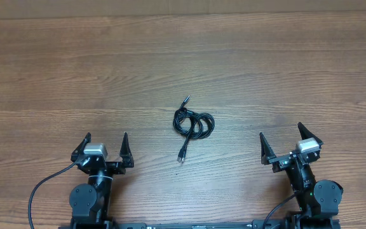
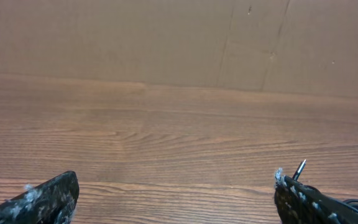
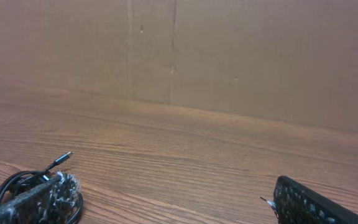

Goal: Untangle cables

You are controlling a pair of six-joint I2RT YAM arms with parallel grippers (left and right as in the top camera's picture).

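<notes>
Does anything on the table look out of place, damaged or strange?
Only the cables: they lie wound together in loops near the middle of the table, two plug ends sticking out. Nothing looks damaged or spilled.

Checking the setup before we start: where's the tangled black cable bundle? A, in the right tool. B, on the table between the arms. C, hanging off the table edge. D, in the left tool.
B: the cables lie coiled on the wooden table between the left tool and right tool, both open and touching nothing.

Matt wood-grain table [image 1: 56, 63]; glossy black cables [image 1: 192, 124] with metallic plug tips; dull cardboard-like wall [image 2: 135, 37]
</notes>
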